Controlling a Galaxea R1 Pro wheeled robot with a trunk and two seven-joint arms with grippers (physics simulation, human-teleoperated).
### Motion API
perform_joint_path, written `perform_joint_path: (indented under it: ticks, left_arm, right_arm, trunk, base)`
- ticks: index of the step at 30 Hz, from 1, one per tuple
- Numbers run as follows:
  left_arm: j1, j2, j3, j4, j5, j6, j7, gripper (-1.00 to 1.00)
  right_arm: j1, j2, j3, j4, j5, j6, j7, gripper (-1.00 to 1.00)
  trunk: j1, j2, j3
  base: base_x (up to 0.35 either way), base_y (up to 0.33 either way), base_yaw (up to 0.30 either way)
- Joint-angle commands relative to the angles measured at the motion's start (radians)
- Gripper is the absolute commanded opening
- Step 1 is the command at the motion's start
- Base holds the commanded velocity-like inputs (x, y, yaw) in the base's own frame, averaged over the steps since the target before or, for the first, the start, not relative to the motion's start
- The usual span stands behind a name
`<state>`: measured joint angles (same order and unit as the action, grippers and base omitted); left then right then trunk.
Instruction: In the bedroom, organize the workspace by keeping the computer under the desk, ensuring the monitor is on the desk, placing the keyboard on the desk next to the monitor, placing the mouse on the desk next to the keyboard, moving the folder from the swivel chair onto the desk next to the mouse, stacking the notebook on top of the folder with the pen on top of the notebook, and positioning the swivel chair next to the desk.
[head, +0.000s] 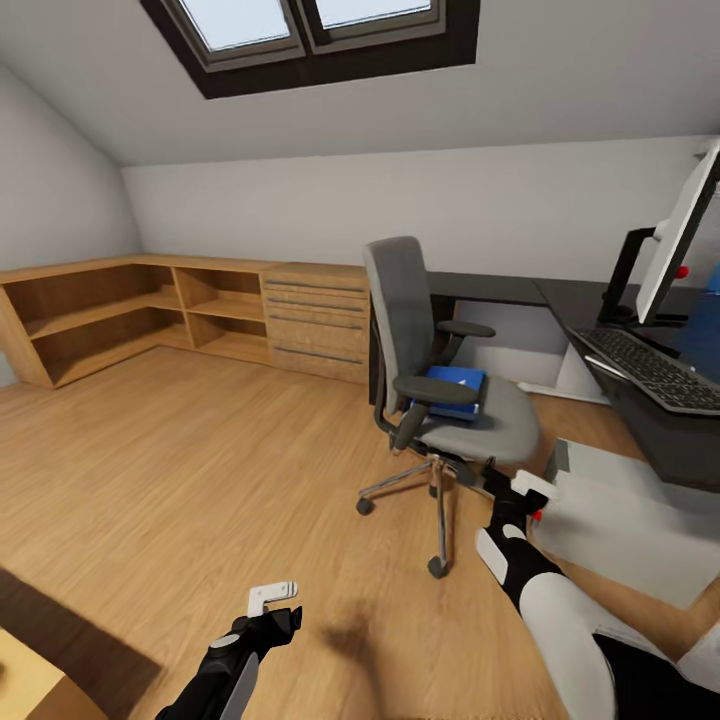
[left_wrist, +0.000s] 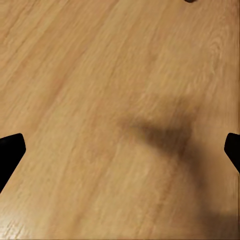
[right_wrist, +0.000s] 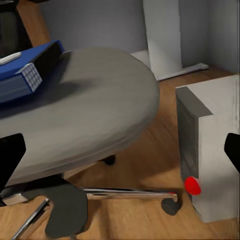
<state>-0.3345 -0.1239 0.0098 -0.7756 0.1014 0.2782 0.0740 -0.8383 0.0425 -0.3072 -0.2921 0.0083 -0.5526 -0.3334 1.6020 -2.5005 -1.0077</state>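
Just beyond the right pincer, whose fingers stand spread and empty, sits the swivel chair with the folder on its seat. Beside that pincer the computer stands on the floor, near the desk surface bearing keyboard and monitor. Apart, the left pincer hangs open over bare floor.

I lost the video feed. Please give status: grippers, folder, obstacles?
Left gripper open over bare floor. Right gripper open, empty, low beside the swivel chair. Folder on chair seat. Computer close to the right gripper.
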Motion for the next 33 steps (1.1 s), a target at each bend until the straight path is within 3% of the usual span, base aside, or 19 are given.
perform_joint_path:
  ticks: [1, 11, 21, 33]
  left_arm:
    - [0.0, 0.0, 0.001, -0.002, 0.011, 0.006, 0.004, 1.0]
    - [0.0, 0.0, 0.001, -0.002, 0.011, 0.006, 0.004, 1.0]
    - [0.0, 0.0, 0.001, -0.002, 0.011, 0.006, 0.004, 1.0]
    - [0.0, 0.0, 0.001, -0.002, 0.011, 0.006, 0.004, 1.0]
  right_arm:
    - [-0.001, 0.002, -0.001, 0.001, 0.001, -0.003, -0.003, 1.0]
    - [-0.001, 0.011, -0.001, 0.002, 0.003, -0.004, -0.005, 1.0]
    - [-0.001, 0.01, -0.001, 0.001, 0.005, -0.003, -0.004, 1.0]
    - [-0.001, 0.008, -0.003, 0.0, 0.005, -0.004, -0.001, 1.0]
  trunk:
    - [0.0, 0.0, -0.002]
    - [0.0, 0.0, -0.003]
    - [0.0, 0.0, -0.003]
    - [0.0, 0.0, -0.004]
  base:
    - [0.0, 0.0, -0.157]
    - [0.0, 0.0, -0.039]
    - [0.0, 0.01, -0.238]
    - [0.0, 0.239, -0.267]
